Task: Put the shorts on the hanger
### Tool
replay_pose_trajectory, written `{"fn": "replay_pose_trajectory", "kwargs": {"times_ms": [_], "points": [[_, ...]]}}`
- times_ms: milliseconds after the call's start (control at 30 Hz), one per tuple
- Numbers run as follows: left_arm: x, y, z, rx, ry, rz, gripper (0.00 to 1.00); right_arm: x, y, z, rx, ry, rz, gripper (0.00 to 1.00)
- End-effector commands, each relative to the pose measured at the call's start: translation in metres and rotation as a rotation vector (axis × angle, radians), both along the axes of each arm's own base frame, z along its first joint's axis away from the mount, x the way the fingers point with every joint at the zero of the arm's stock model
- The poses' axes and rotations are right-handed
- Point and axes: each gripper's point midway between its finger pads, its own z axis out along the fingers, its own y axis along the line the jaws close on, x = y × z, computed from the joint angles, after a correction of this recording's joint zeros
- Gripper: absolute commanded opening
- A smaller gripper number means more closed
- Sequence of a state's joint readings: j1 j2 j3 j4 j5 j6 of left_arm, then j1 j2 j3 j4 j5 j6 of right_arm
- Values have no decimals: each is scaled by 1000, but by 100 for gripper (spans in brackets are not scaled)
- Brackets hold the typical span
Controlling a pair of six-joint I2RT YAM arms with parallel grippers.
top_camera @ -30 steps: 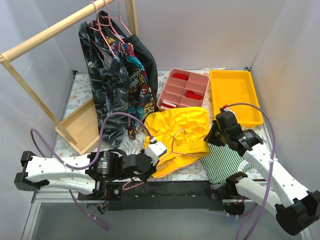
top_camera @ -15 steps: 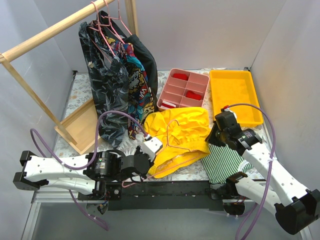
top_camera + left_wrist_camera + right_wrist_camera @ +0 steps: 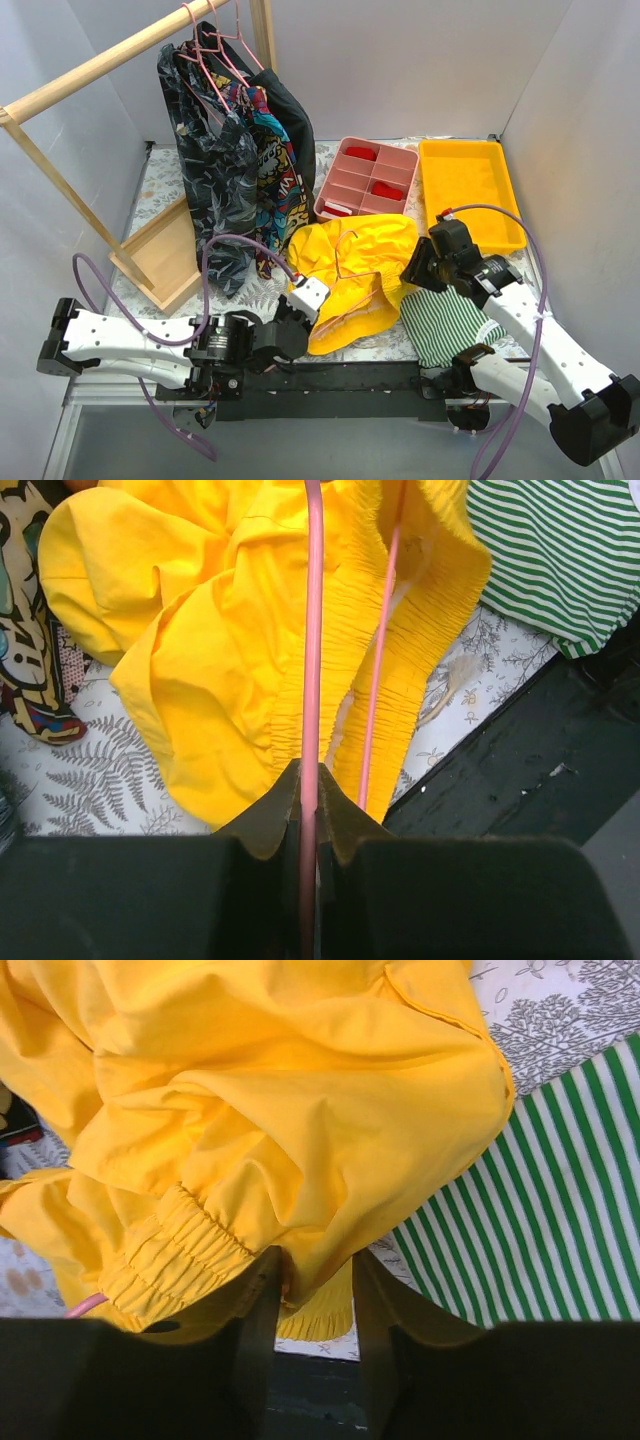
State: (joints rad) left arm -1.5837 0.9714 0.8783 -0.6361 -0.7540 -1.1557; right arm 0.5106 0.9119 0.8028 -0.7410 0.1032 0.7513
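Observation:
The yellow shorts [image 3: 365, 265] lie bunched on the table's middle. They also show in the left wrist view [image 3: 210, 630] and the right wrist view [image 3: 280, 1090]. The bare pink hanger [image 3: 348, 300] lies through the gathered waistband, its hook over the shorts. My left gripper [image 3: 303, 302] is at the shorts' near left edge, shut on one hanger wire [image 3: 312, 630]; a second wire runs beside it. My right gripper [image 3: 414, 272] is at the shorts' right edge. Its jaws [image 3: 315, 1270] stand apart with a fold of yellow fabric hanging between them, against the left finger.
A green-and-white striped cloth [image 3: 450, 325] lies right of the shorts. A pink compartment tray [image 3: 368, 178] and a yellow tray [image 3: 470, 190] stand behind. At the back left, a wooden rack [image 3: 100, 60] holds dark patterned garments [image 3: 235, 170] above its base [image 3: 165, 250].
My left gripper has moved the hanger slightly away from the near edge. The shorts lie about where they were. My right gripper has barely moved.

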Motion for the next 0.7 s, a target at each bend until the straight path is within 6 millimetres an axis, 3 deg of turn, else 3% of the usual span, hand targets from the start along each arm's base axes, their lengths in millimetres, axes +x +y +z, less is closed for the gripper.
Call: {"fn": "replay_pose_trajectory", "kwargs": {"times_ms": [0,33,100,133,233,333,367,433,467,600,667], "points": [[14,-18,22,-189,-96,93,0,12,21,32,68,-96,105,52],[16,-17,14,-190,-107,108,0,14,21,37,64,-116,116,60],[17,-25,21,-267,-110,127,0,17,21,45,57,-170,153,68],[18,-24,14,-257,-125,121,0,18,21,49,58,-191,162,72],[16,-42,32,-387,-163,75,0,21,24,60,67,-257,199,76],[9,-56,40,-440,-186,-4,0,24,23,63,53,-278,211,76],[5,-60,34,-434,-189,-44,0,25,25,64,54,-278,217,76],[2,-63,44,-499,-209,-69,0,28,27,67,53,-295,227,69],[3,-62,37,-479,-236,-88,0,31,28,70,56,-300,229,66],[1,-63,39,-518,-276,-113,0,37,35,84,64,-337,249,56],[0,-67,39,-529,-295,-124,0,38,36,93,73,-358,246,39]]}}
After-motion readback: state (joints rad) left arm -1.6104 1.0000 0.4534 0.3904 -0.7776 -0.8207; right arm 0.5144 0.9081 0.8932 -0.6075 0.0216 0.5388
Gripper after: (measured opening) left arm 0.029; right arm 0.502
